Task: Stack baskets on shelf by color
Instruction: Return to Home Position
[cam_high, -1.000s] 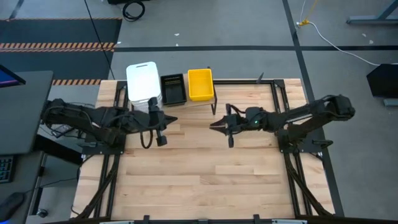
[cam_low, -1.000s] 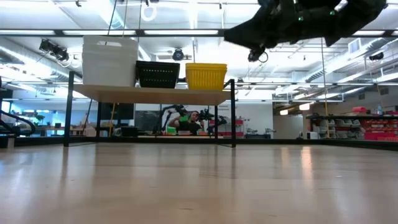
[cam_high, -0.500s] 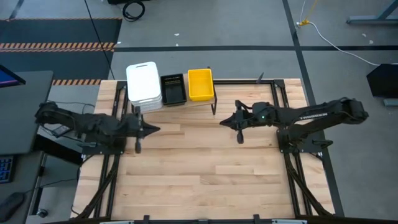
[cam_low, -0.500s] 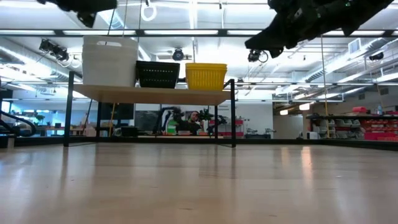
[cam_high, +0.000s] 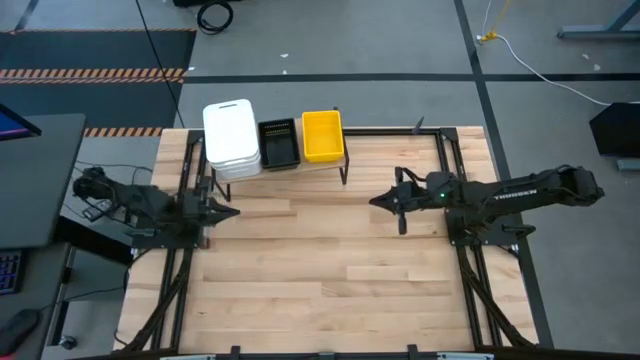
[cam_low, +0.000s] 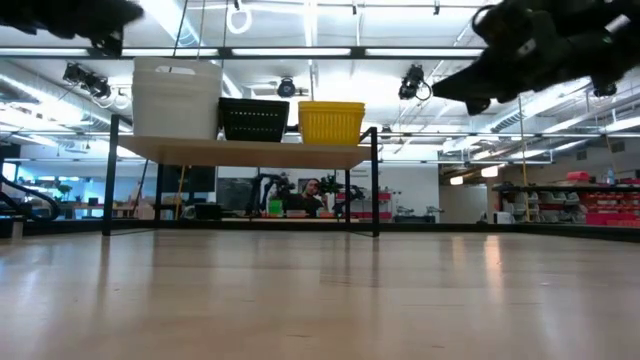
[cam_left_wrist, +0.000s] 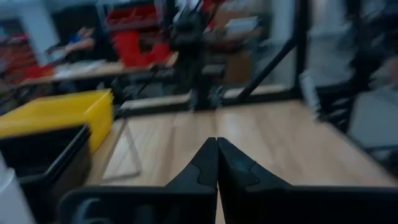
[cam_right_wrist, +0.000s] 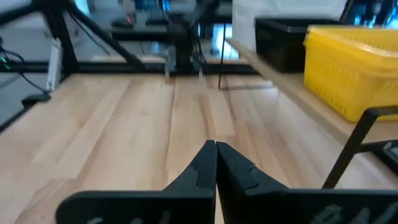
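Doing the go-home step, with baskets (cam_high: 279, 143) sorted on the shelf (cam_low: 245, 152). Holding nothing in left gripper (cam_high: 231, 211), right gripper (cam_high: 376, 201), both pinched shut. Tucking in next.

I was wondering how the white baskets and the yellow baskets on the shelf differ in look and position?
The white baskets stand clearly taller than the yellow baskets. The white baskets have plain walls, the yellow baskets latticed ones. The white baskets sit at one end of the shelf, the yellow baskets at the other, with the black baskets between. Both stand upright.
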